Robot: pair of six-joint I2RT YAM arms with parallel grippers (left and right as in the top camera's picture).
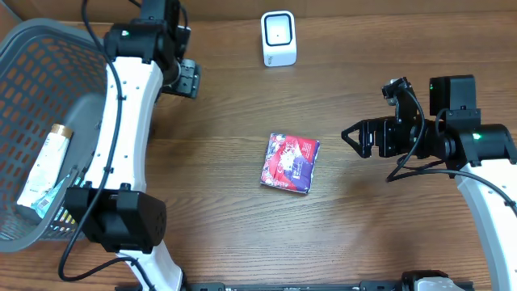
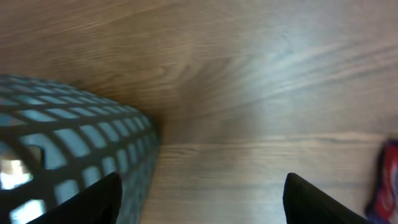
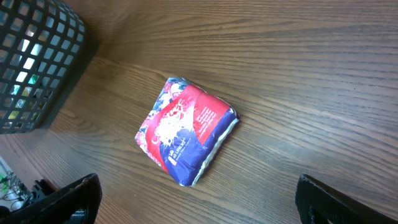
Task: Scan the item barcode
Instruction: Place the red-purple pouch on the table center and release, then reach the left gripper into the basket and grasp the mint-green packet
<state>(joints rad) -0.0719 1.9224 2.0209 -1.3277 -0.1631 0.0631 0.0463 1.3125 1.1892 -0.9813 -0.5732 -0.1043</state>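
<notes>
Lying flat near the middle of the table [image 1: 388, 234], the packet [image 1: 289, 162] is a soft, pillow-shaped square in glossy wrapping. It is red and blue with white print and has crimped seams along its edges. The table is brown wood with a long grain running side to side.

A small white scanner [image 1: 279, 38] with rounded corners and a dark front window stands at the far edge, well apart from the packet.

At the left edge sits a grey plastic basket [image 1: 32, 56] with a rounded rim and walls of square mesh. On its floor lies a pale tube [image 1: 47, 158] with a gold-coloured cap. What lies at the tube's lower end is too small to tell.

The left hand [image 2: 200, 186] hangs just beside the basket's right wall, released, with its dark fingers spread over bare wood. The right hand [image 1: 353, 139] is to the right of the packet and apart from it. It too is released, fingers wide, with the packet in its wrist view.

Bare wood rings the packet on every side, widest toward the right.
</notes>
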